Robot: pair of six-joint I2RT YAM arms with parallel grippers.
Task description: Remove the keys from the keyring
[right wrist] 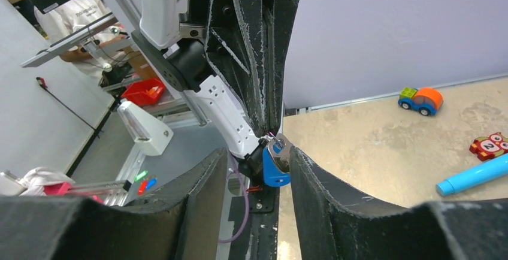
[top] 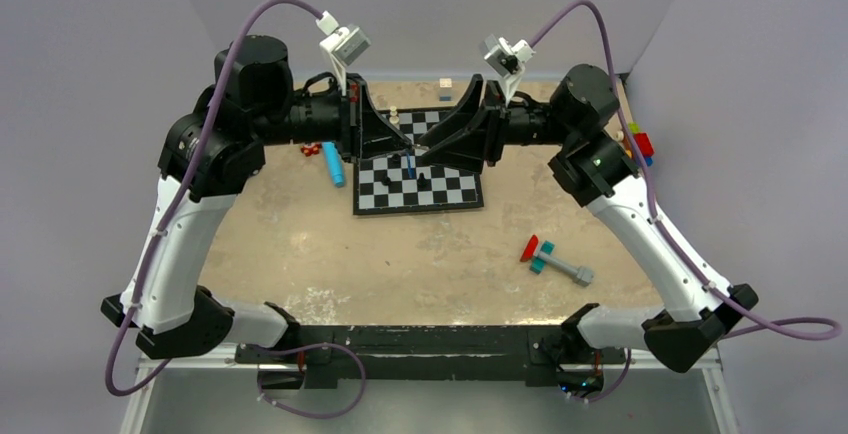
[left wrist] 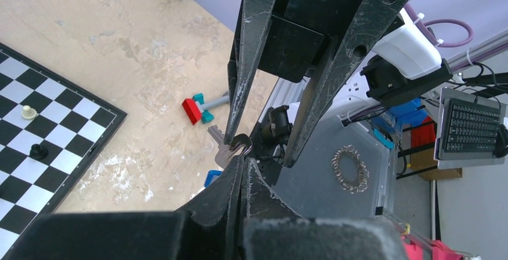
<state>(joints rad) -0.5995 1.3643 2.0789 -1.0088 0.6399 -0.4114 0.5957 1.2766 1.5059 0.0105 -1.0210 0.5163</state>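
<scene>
while the left tool [left wrist: 242, 163] is pinched shut on the keyring [right wrist: 276, 138], the blue key [right wrist: 274, 167] hangs just below, long axis vertical; the right tool [right wrist: 259, 152] stands parted astride it

Key [right wrist: 275, 168] — bright blue plastic head, hanging in mid-air; plain silvery key [left wrist: 220, 142] alongside; keyring [right wrist: 279, 148] — thin, silvery, mostly hidden.

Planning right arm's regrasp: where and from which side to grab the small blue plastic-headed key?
Its blue plastic head: bulkiest part, hanging free below the left gripper's shut tips. Come from the right gripper's side; its open fingers flank the head's edges.
</scene>
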